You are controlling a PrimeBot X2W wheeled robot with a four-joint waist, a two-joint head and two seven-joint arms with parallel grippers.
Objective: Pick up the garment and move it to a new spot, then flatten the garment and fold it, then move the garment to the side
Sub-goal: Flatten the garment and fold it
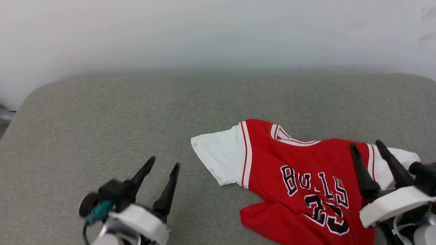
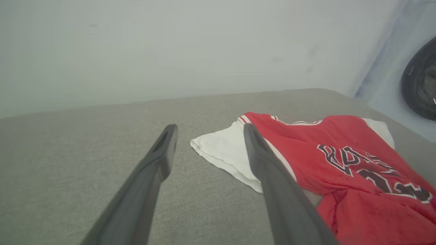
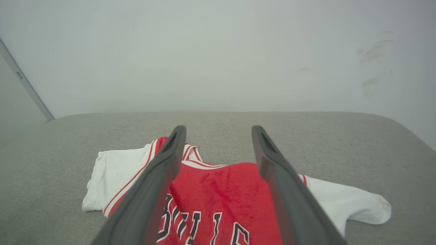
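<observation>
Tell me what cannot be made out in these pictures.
- Head view: the hem of the garment is cut off by the bottom edge, and the right end effector covers part of one shoulder.
- Right wrist view: the lettering is cut by the bottom edge.
- Left wrist view: a dark round object is cut by the right edge and cannot be identified.

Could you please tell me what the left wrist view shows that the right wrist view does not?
Left wrist view: a dark round thing at the right edge, the shirt's number and its bunched red hem, seen past the open left pincer. Right wrist view: the shirt's far white sleeve laid out whole, smudges on the wall and a grey strip at left, past the open right pincer. Both: the red shirt, its collar, its other white sleeve, the grey cushion and the pale wall.
</observation>
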